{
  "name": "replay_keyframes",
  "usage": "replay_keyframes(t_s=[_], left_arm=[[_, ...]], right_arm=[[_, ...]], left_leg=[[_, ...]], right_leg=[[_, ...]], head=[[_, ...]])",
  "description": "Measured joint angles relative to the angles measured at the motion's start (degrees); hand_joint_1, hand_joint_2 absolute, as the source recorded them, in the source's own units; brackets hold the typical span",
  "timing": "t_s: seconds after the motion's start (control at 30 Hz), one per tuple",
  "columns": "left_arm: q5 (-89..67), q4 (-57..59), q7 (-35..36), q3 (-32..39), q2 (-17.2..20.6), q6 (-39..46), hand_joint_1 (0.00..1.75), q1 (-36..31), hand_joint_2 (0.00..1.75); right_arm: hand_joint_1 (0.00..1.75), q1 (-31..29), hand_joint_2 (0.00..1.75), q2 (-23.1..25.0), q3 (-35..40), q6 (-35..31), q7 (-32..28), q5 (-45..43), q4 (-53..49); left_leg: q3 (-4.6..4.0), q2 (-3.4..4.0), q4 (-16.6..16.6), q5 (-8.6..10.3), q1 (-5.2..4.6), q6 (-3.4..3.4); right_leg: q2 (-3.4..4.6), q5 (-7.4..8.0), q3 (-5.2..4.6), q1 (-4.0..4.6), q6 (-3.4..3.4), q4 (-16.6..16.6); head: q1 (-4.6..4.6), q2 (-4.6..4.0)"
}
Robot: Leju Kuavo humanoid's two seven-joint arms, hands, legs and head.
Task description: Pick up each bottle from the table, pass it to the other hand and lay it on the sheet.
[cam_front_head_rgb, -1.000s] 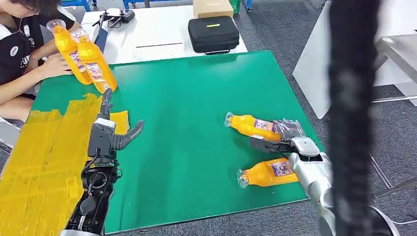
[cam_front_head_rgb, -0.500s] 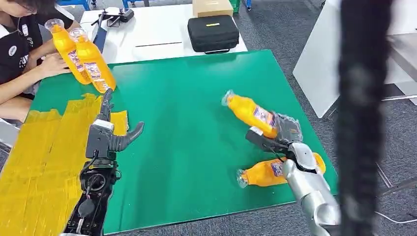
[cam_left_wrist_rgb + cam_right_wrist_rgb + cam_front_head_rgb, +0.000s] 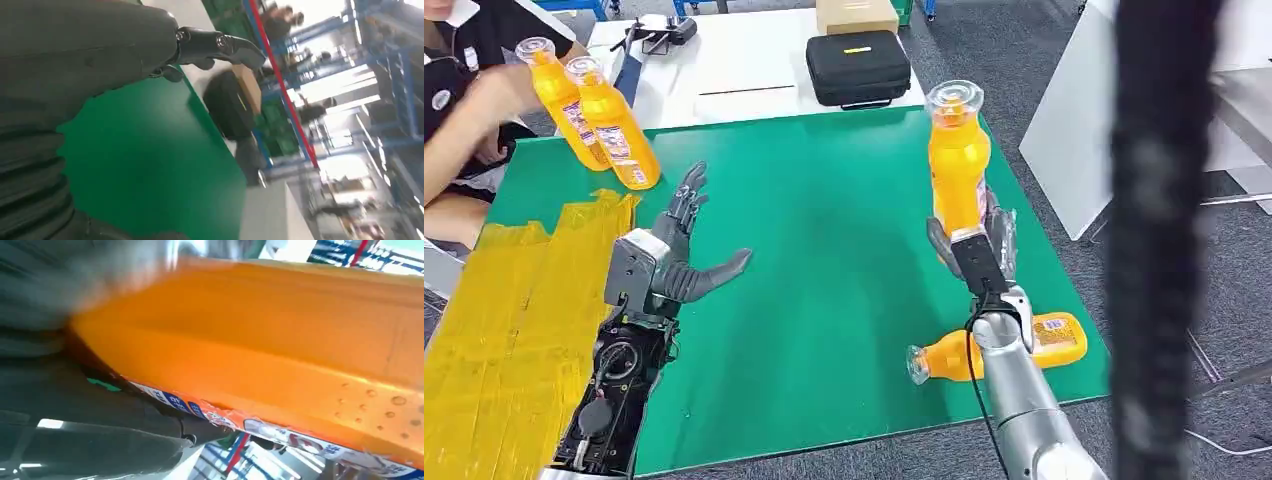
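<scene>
My right hand (image 3: 976, 248) grips an orange bottle (image 3: 956, 160) by its lower part and holds it upright above the right side of the green table (image 3: 824, 210). The same bottle (image 3: 280, 355) crosses the right wrist view close up. A second orange bottle (image 3: 999, 349) lies on its side near the table's front right edge, just below that hand. My left hand (image 3: 674, 255) hovers open over the table's left part, fingers spread, beside the yellow sheet (image 3: 514, 310). Its dark fingers (image 3: 220, 45) show above the green surface in the left wrist view.
Two more orange bottles (image 3: 594, 115) stand at the table's far left corner, next to a seated person (image 3: 464, 100). A black case (image 3: 857, 68) and a cardboard box (image 3: 856, 15) sit on the white table behind. A dark blurred post (image 3: 1159, 240) crosses the right of the view.
My right hand has lifted the bottle off the table and turned it from lying to upright. My left hand has risen and moved right, its fingers still spread. The person's arm has pulled back.
</scene>
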Motion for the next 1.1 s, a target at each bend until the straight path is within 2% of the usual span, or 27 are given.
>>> replay_keyframes(t_s=[0.17,0.53,0.87,1.1], left_arm=[[5.9,-1.4,1.4,-2.0,0.7,-7.6,0.00,0.0,1.75],[8.5,-2.7,2.1,-4.6,1.6,-11.5,0.00,-0.3,1.75],[8.6,-3.5,2.9,-8.0,1.6,-12.0,0.00,-1.7,1.75],[9.8,-2.5,3.1,-8.7,1.4,-12.6,0.00,-2.8,1.75]], right_arm=[[1.75,-1.2,1.75,1.2,2.6,-0.2,-1.3,-0.9,0.9],[1.75,-2.4,1.75,2.3,5.1,0.7,-1.4,-1.0,2.7],[1.75,-4.4,1.75,4.9,12.6,6.6,-3.3,1.1,6.0],[1.75,-5.3,1.75,7.0,17.4,7.4,-3.6,2.6,9.0]], left_leg=[[0.00,0.00,0.0,0.00,0.00,0.00],[-0.01,-0.01,0.0,0.00,0.00,0.00],[-0.02,0.02,0.0,0.00,0.03,-0.01],[-0.03,0.01,0.0,0.01,0.02,-0.02]], right_leg=[[-0.01,0.00,-0.01,0.01,-0.01,0.0],[-0.01,0.00,-0.01,0.00,0.00,0.0],[0.00,-0.01,-0.06,0.03,-0.01,0.0],[0.01,-0.01,-0.07,0.02,-0.01,0.0]], head=[[0.02,0.00],[0.02,0.00],[0.04,0.00],[0.02,0.00]])
